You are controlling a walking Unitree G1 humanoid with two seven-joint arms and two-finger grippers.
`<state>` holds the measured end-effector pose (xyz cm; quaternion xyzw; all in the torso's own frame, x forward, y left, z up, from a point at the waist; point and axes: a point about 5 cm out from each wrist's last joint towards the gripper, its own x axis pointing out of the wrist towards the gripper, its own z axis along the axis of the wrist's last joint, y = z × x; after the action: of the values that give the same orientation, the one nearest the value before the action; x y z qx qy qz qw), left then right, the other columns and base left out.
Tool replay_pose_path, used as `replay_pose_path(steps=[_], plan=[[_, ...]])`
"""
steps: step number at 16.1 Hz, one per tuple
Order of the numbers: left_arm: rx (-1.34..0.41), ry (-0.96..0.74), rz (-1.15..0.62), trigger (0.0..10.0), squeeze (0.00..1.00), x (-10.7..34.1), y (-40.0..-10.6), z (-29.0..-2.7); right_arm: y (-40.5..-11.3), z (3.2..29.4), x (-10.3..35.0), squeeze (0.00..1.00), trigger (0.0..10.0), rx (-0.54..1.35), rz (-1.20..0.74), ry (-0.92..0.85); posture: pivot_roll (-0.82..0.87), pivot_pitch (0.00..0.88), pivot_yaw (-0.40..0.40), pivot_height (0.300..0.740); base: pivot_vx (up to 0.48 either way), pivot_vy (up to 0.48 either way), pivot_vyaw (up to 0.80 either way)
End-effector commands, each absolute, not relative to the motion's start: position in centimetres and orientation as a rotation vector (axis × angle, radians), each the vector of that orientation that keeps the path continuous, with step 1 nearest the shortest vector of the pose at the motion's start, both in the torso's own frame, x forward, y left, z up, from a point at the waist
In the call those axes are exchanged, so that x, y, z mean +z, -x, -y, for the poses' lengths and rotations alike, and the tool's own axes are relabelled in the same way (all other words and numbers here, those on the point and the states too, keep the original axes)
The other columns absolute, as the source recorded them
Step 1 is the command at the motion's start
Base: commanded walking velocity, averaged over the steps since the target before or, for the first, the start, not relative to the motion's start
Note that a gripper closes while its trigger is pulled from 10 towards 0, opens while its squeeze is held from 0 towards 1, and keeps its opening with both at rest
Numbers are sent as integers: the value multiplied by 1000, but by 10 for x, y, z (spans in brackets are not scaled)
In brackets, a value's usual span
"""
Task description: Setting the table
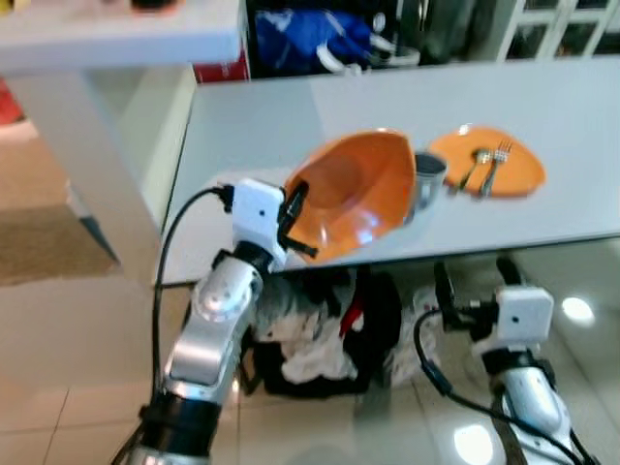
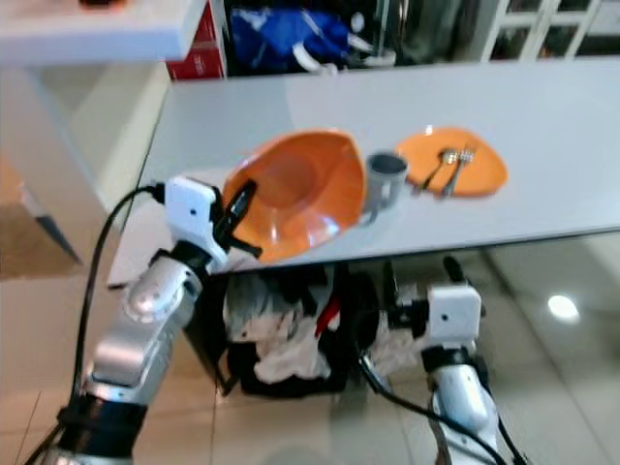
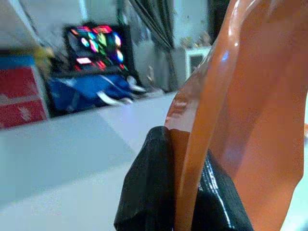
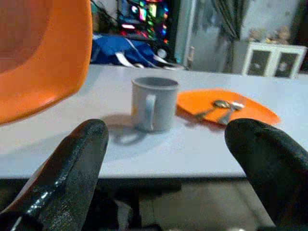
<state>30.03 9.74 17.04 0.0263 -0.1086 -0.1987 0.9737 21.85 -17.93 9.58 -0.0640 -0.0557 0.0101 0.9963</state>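
The right gripper (image 1: 473,281) is held low, slightly above and in front of the near edge of the grey table (image 1: 542,107), with its two black fingers (image 4: 72,178) spread wide and nothing between them. Up and to its left, the left gripper (image 1: 295,221) is raised to the table's near edge, and its fingers are pinched on the rim of a glossy orange plastic bowl-shaped plate (image 1: 354,194); in the left wrist view one black pad (image 3: 149,187) is pressed on either face of the orange wall. The plate is held tilted steeply on edge, its hollow turned towards the robot, with its long axis running from the gripped lower corner up and away to the right, over the tabletop. Just beyond that far end, a grey mug (image 1: 426,179) stands upright on the table, its handle seen towards the right gripper in the right wrist view. Just past the mug, further to the right, a flat orange plate (image 1: 489,160) lies on the table, with a metal spoon (image 1: 474,165) and a metal fork (image 1: 494,165) laid side by side on it, their handles pointing towards the robot. Under the table, between the two arms, a dark basket of crumpled white cloth (image 1: 310,339) sits on the tiled floor. Beyond the table's far edge, a blue bag (image 1: 310,34) is seen.
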Motion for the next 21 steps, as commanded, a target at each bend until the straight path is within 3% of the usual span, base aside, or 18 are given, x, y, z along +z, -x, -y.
replay_pose_path(steps=[1, 7, 12, 14, 18, 21], plan=[[-349, -54, 267, 0, 0, 180, -302, -111, -219, 173, 98, 0, 10000, 38, 124, 119, -138, 0, 46, 736, 307, -364, 0], [-381, -33, 310, 0, 0, 186, -294, -106, -219, 173, 97, 0, 10000, 42, 121, 119, -136, 0, 43, 736, 230, -393, 0], [-294, -49, 443, 0, 0, 222, -303, -115, -219, 172, 98, 0, 10000, 45, 118, 121, -135, 0, 39, 736, 0, 0, 0], [-342, -53, 451, 0, 0, 230, -307, -106, -219, 171, 98, 0, 10000, 45, 118, 120, -134, 0, 37, 736, 0, 0, 0], [-423, 63, 296, 0, 0, 224, -337, -85, -220, 169, 98, 0, 10000, 50, 121, 118, -141, 0, 35, 736, 0, 0, 0], [-439, 63, 301, 0, 0, 235, -348, -72, -219, 169, 98, 0, 10000, 48, 120, 122, -155, 0, 40, 736, 461, 0, 0]])
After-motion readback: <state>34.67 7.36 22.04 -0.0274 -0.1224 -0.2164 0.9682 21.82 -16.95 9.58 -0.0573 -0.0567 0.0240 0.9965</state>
